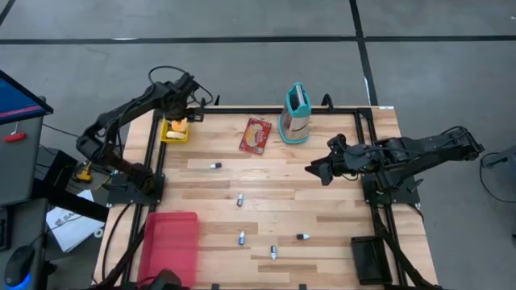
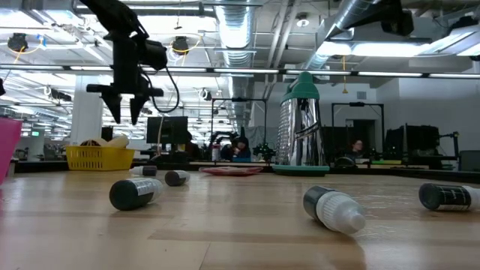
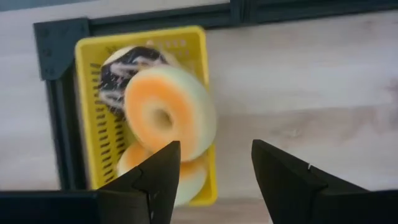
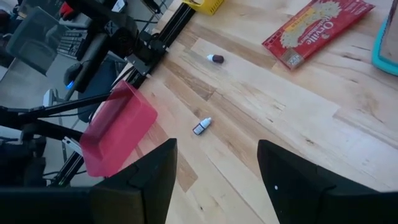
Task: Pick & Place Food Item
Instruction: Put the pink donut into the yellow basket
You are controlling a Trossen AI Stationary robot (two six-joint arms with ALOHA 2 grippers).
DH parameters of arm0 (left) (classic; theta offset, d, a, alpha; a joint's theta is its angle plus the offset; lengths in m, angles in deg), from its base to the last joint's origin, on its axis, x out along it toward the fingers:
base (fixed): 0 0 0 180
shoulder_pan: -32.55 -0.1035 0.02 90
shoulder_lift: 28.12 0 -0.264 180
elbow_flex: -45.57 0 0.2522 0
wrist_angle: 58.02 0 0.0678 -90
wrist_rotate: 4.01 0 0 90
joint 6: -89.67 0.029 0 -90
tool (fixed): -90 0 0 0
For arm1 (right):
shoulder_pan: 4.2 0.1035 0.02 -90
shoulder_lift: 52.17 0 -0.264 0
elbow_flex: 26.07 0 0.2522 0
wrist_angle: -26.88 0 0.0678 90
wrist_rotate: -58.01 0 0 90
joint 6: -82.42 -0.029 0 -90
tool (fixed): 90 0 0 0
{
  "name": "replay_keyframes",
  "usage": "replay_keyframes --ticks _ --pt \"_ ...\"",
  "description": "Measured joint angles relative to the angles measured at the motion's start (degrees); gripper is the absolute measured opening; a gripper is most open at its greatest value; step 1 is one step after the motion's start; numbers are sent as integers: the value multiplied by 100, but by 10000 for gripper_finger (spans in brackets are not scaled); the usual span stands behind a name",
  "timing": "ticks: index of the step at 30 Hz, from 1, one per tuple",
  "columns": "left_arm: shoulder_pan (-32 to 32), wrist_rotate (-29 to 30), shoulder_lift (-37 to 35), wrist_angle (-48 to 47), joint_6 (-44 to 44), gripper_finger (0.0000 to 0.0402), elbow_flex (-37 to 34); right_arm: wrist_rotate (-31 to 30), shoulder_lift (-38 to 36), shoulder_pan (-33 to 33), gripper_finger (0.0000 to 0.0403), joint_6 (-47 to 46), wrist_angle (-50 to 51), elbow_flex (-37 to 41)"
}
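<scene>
Left tool (image 1: 188,107) hovering above the yellow basket (image 3: 204,118), fingers (image 3: 158,177) spread apart, nothing gripped. Inside the basket: an orange-and-cream donut (image 3: 169,113) lying on top, a dark chocolate donut (image 3: 118,74) partly beneath it, another pale one lower down. Basket sitting at a corner of the wooden surface (image 1: 306,201), against the black frame. Right tool (image 1: 316,171) well away from the basket, over bare wood, fingers likewise parted and empty. Red snack packet (image 1: 255,135) lying near the basket, beside a teal-topped grater (image 1: 296,113).
</scene>
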Motion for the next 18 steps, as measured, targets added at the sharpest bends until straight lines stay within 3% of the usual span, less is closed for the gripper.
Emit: replay_keyframes --ticks 6,11,18 --pt "19 97 473 58 -239 192 0 -1 0 0 215 -46 1 -1" --pt "156 732 687 201 -322 185 0 0 0 0 215 -74 9 -2" --pt "173 837 926 244 -398 181 0 -2 0 -2 215 -92 102 -2"
